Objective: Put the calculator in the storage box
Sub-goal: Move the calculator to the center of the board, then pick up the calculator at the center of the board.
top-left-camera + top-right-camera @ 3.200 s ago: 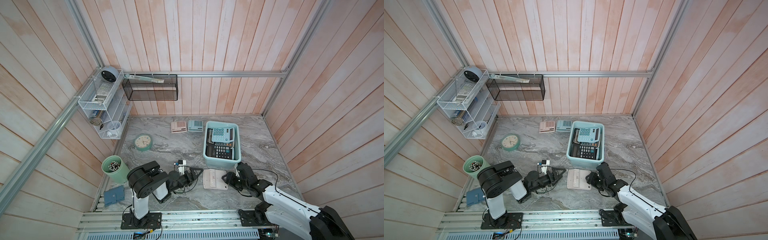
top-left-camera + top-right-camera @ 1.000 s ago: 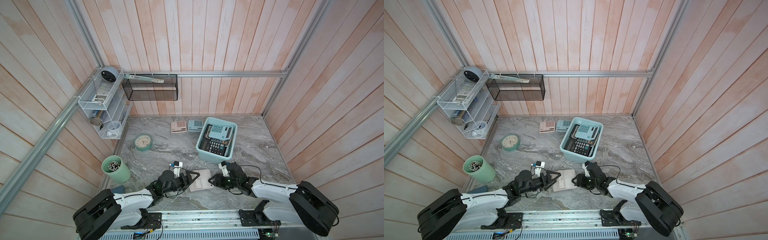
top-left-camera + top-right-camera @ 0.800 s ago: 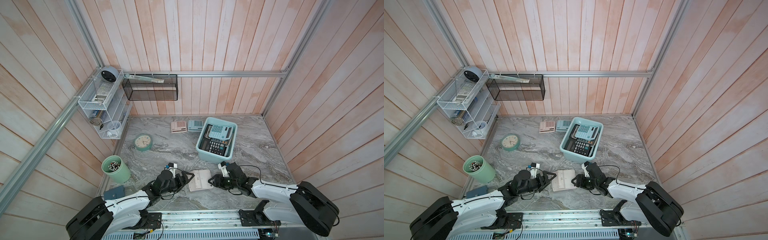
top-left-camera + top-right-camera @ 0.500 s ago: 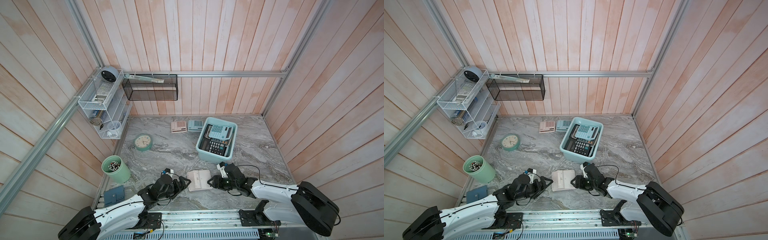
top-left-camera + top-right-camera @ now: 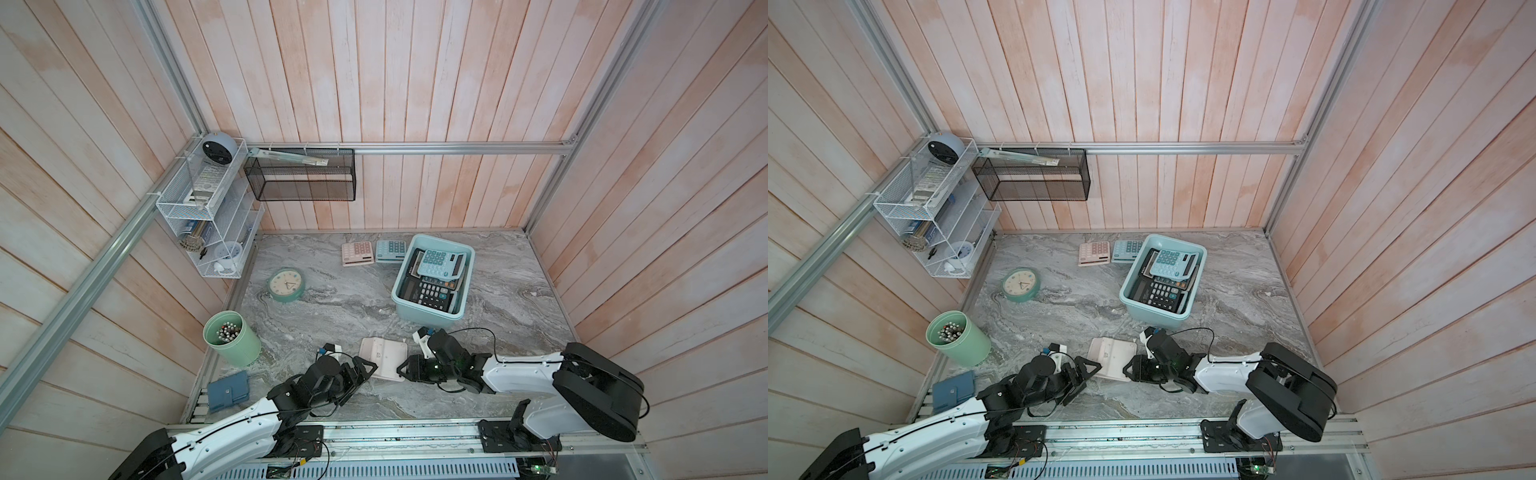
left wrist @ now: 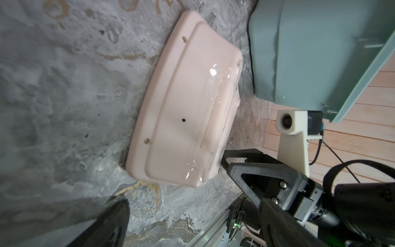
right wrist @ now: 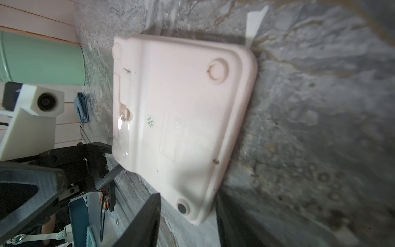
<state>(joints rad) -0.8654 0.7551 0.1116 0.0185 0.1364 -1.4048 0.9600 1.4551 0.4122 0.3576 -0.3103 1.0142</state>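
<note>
Handling: calculator (image 5: pixel 383 358) looks light and stiff, with a smooth pink plastic shell that is likely slick. Its keys face down, so only the bare back shows.
Hold: best taken by the thin rim, one finger under an edge and one on the back. Lying flat on the table (image 5: pixel 332 307), it offers little to get under.
Place: it lies near the table's front, just before the box (image 5: pixel 428 322) but not touching it, between the two arms.
Right jaws: part spread about the corner nearest that arm. Whether they pinch it I cannot tell.
Left jaws: spread wide, with one tip right at the opposite edge, holding nothing.
Box: other calculators (image 5: pixel 432 286) already fill its floor, so this one would likely rest on top.
Beyond: cup (image 5: pixel 232 343) stands well off to the left.
</note>
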